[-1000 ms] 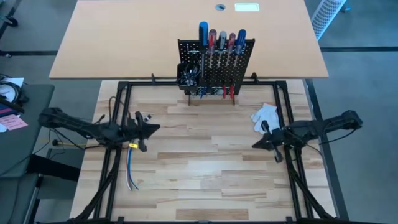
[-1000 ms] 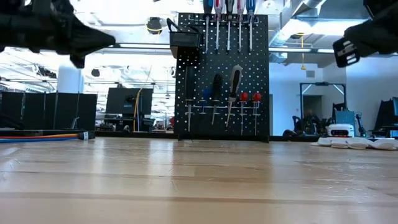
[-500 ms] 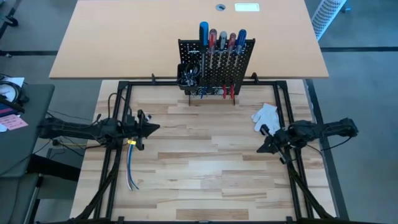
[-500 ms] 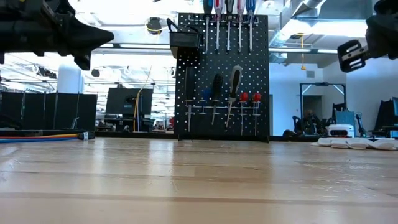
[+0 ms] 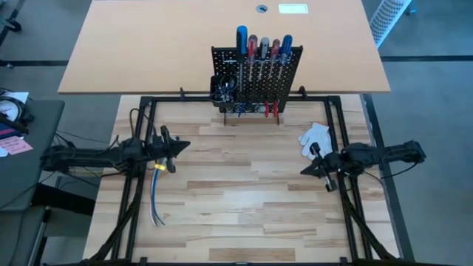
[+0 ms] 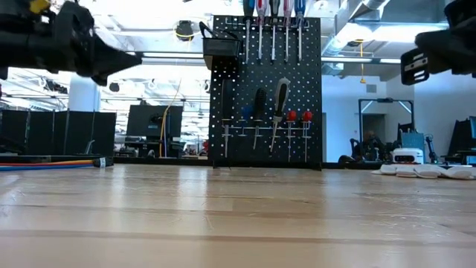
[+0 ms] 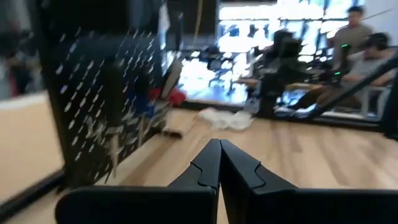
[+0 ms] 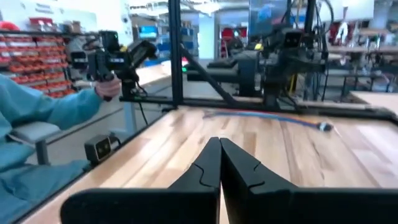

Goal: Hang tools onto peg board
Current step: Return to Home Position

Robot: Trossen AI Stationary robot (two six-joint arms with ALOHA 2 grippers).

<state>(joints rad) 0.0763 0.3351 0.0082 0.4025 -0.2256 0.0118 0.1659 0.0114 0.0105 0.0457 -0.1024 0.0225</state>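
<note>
Several tools (image 5: 264, 49), perhaps nine, hung on peg board (image 5: 293, 80), L gripper (image 5: 182, 146) pinched together over table (image 5: 244, 199) left side, R gripper (image 5: 306, 171) likewise, near white glove (image 5: 316, 136).

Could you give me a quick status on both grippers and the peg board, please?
Left gripper shut, empty, table's left side. Right gripper shut, empty, near white glove. Tools hung on peg board. Nothing in the way.
</note>
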